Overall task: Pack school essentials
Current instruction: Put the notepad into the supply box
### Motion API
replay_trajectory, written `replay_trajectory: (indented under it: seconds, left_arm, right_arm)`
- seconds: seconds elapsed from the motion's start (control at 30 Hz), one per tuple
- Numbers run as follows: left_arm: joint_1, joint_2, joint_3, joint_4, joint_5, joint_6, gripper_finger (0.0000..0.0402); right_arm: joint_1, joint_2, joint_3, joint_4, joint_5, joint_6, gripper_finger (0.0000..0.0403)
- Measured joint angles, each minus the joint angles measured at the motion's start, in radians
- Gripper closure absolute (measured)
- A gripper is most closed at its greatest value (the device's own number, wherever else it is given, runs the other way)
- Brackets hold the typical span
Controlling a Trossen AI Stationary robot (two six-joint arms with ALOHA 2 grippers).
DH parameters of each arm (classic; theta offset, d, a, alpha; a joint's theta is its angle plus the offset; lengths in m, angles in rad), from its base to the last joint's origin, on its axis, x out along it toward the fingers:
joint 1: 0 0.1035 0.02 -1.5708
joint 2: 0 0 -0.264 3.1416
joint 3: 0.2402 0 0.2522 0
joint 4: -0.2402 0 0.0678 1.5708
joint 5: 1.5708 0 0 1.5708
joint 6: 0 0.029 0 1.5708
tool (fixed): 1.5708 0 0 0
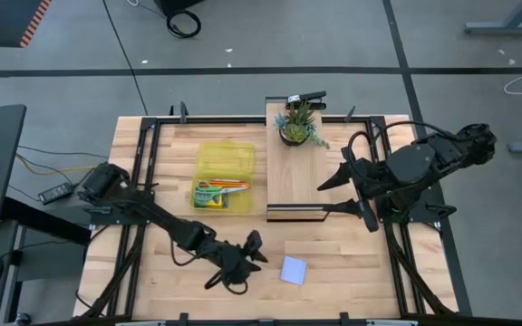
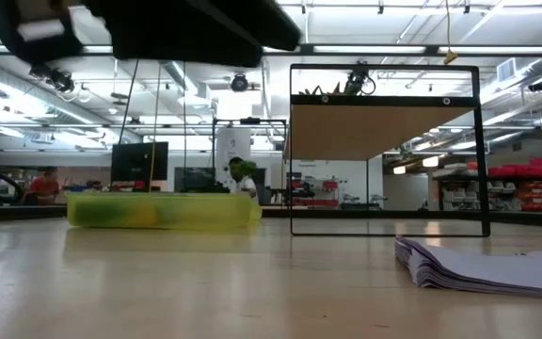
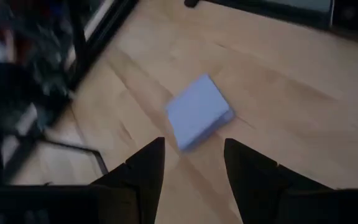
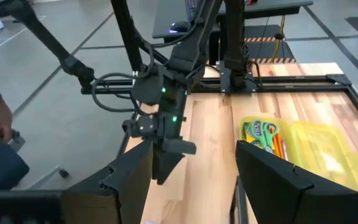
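Observation:
The light blue sticky-note pad (image 1: 294,270) lies flat on the table near its near edge; it shows in the left wrist view (image 3: 199,111) and the low view (image 2: 487,268). My left gripper (image 1: 250,261) (image 3: 193,149) hovers open just left of the pad, not touching it. The green-handled scissors (image 1: 208,190), orange pencils (image 1: 231,185) and crayon box (image 1: 211,202) lie inside the open yellow case (image 1: 226,158). My right gripper (image 1: 330,195) (image 4: 194,158) is open above the raised wooden platform (image 1: 295,177), holding nothing.
A potted plant (image 1: 299,127) stands at the far end of the raised platform, whose black frame (image 2: 389,151) rises right of the case (image 2: 163,209). Bare wood lies around the pad. Black rails (image 1: 143,163) run along the table's sides.

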Motion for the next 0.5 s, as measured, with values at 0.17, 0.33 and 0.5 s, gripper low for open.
replay_trajectory:
  seconds: [0.17,0.33,0.5]
  left_arm:
    - [0.021,0.084,0.000,0.107,0.005,0.199,0.0228]
    - [0.049,0.156,0.047,0.110,0.010,0.313,0.0235]
    - [0.084,0.235,0.136,0.110,0.060,0.376,0.0241]
  right_arm:
    - [0.016,0.000,0.000,-0.009,0.033,0.054,0.0166]
    - [0.016,0.000,0.000,-0.009,0.045,0.103,0.0166]
    - [0.016,0.000,0.000,-0.008,0.087,0.119,0.0166]
